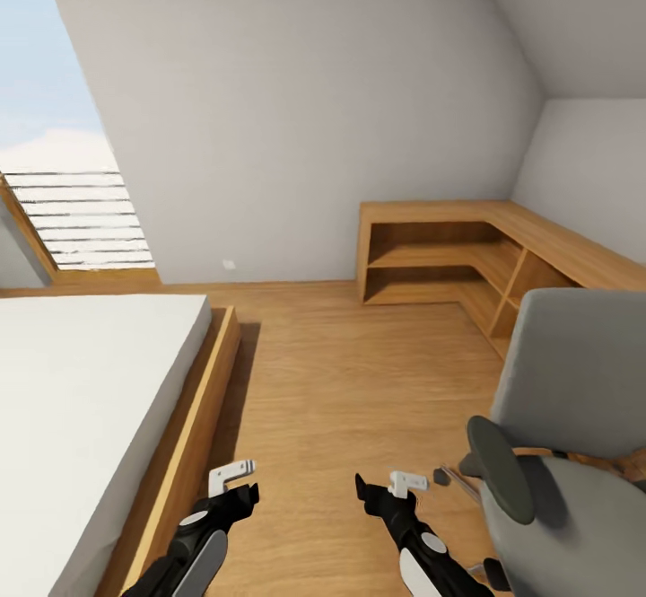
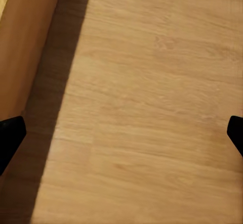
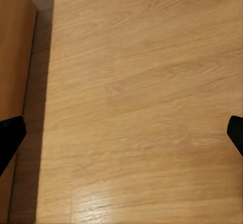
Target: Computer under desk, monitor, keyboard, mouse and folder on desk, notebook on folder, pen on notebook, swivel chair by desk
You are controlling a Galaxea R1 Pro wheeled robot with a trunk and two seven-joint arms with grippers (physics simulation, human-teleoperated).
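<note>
Left claw (image 1: 235, 480) and right claw (image 1: 388, 487): both low over the bare wooden floor (image 1: 359, 373), fingers spread wide and holding nothing, the left one beside the wooden bed frame (image 1: 193, 435). Swivel chair (image 1: 574, 435): at the right edge of the head view, near the right claw, grey backrest upright, dark armrest (image 1: 501, 469) toward the bed. Corner wooden shelf unit (image 1: 467, 260): beyond the chair, against the walls.

The swivel chair (image 1: 574, 417) is sitting at the right on the wooden floor (grey padding, black armrest), near the corner shelving.
</note>
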